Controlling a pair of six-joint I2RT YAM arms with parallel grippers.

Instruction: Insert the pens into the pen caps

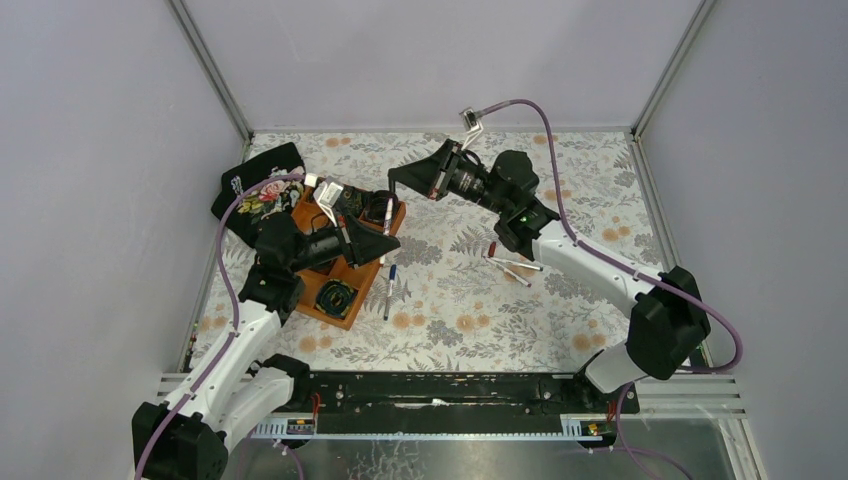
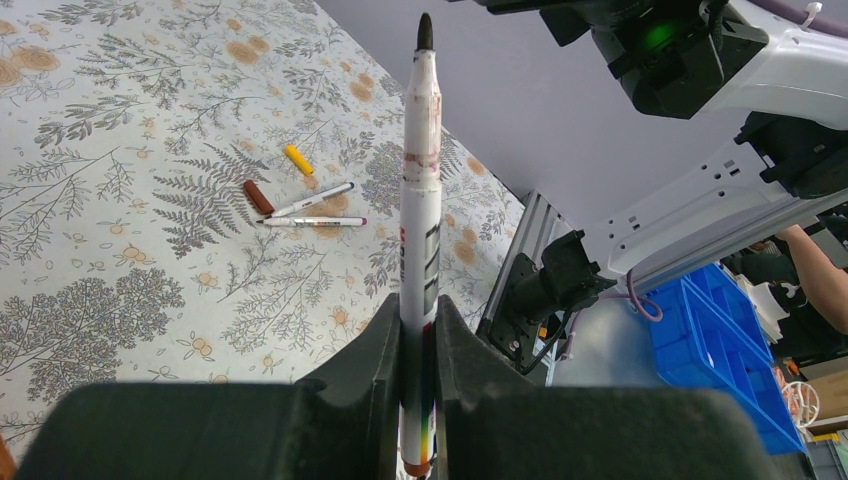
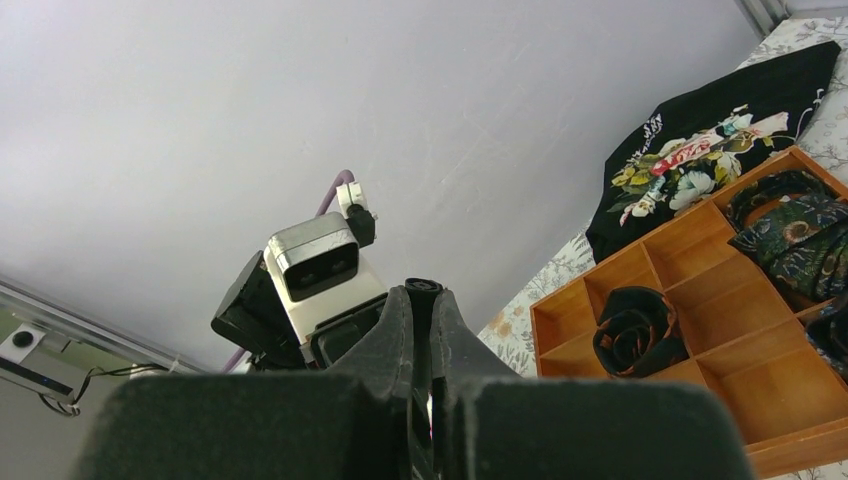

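My left gripper (image 2: 412,305) is shut on a white pen (image 2: 421,190) whose black tip points away from the wrist camera. In the top view this gripper (image 1: 385,240) hovers over the tray's right edge, with the pen (image 1: 388,213) aimed at my right gripper (image 1: 393,180). The right gripper (image 3: 422,292) is shut on a black pen cap (image 3: 423,289), a short gap from the pen tip. Two more pens (image 2: 312,200) lie crossed on the table beside a red-brown cap (image 2: 259,196) and a yellow cap (image 2: 298,160). Another pen with a blue end (image 1: 389,288) lies near the tray.
A wooden compartment tray (image 1: 322,312) holding rolled dark ties (image 3: 636,330) sits under the left arm. A black floral cloth (image 1: 262,185) lies behind it. Grey walls close in the flowered table on three sides, and the loose pens (image 1: 516,266) lie by the right arm.
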